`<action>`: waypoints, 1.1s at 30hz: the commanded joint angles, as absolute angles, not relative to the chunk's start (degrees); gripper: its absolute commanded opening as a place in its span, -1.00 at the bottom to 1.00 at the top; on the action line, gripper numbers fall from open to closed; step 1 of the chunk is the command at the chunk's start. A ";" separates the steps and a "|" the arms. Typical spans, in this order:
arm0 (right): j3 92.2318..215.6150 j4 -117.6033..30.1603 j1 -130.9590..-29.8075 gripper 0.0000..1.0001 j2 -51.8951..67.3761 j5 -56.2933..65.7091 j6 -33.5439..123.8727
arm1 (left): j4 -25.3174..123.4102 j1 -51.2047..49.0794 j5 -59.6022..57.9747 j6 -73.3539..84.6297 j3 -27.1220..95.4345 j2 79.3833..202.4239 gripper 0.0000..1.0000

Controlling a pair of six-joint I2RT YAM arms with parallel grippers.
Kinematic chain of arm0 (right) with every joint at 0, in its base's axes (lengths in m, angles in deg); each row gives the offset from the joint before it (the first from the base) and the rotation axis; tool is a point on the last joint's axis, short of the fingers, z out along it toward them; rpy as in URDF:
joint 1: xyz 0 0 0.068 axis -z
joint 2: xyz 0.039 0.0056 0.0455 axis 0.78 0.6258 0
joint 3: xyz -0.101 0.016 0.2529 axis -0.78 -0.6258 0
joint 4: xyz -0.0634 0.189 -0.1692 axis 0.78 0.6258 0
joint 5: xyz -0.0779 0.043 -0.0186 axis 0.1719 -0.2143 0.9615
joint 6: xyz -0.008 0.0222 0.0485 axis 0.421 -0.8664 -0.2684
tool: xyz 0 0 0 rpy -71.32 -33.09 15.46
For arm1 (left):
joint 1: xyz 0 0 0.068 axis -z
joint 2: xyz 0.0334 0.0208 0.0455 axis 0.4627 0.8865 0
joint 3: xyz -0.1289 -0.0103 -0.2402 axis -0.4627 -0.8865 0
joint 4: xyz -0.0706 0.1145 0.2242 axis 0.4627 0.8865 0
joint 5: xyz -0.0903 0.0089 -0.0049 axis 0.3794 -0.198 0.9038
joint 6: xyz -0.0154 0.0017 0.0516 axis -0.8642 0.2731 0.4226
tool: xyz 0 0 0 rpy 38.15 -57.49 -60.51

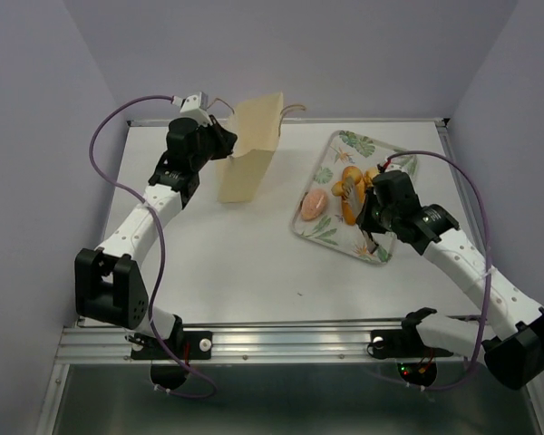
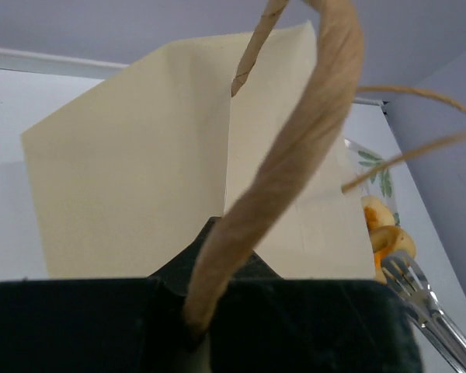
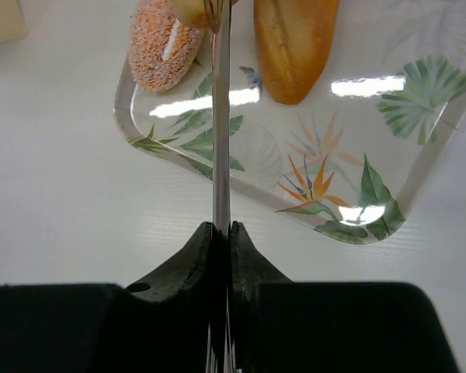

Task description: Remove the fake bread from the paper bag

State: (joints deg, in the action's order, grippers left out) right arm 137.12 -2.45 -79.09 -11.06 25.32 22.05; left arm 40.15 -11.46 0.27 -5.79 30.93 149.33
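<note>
White table [image 1: 236, 263]; our left gripper [image 1: 227, 141] pinches the paper bag [image 1: 252, 149] handle [image 2: 295, 155], our right gripper [image 3: 221, 230] clamps tongs, fake bread [image 3: 295, 39] ahead.

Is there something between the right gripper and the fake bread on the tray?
Only the tongs that the right gripper itself holds. They run from the shut jaws over the tray, their tines between the pinkish piece and the long loaf. Nothing else visible stands in the way.
</note>
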 commanded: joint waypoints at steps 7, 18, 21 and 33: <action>140.43 -14.87 -79.29 -0.85 -9.98 17.09 30.53 | 33.49 -14.38 4.99 -9.94 26.32 144.60 -1.00; 139.37 -22.08 -76.84 -0.70 -2.42 20.87 29.83 | 34.10 -16.66 2.53 -11.52 25.71 145.74 -0.92; 138.94 -22.87 -75.52 -0.63 -0.83 21.75 29.66 | 34.62 -17.28 2.18 -11.87 25.53 146.18 -0.85; 136.47 -26.48 -73.76 -0.10 0.58 18.85 27.46 | 38.40 -18.25 -0.64 -11.44 26.06 143.64 0.98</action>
State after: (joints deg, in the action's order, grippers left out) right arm 136.40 -21.73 -74.09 1.18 19.16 28.01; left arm 38.77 -17.98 0.57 -12.23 26.08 147.06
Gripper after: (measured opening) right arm 0.385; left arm 0.981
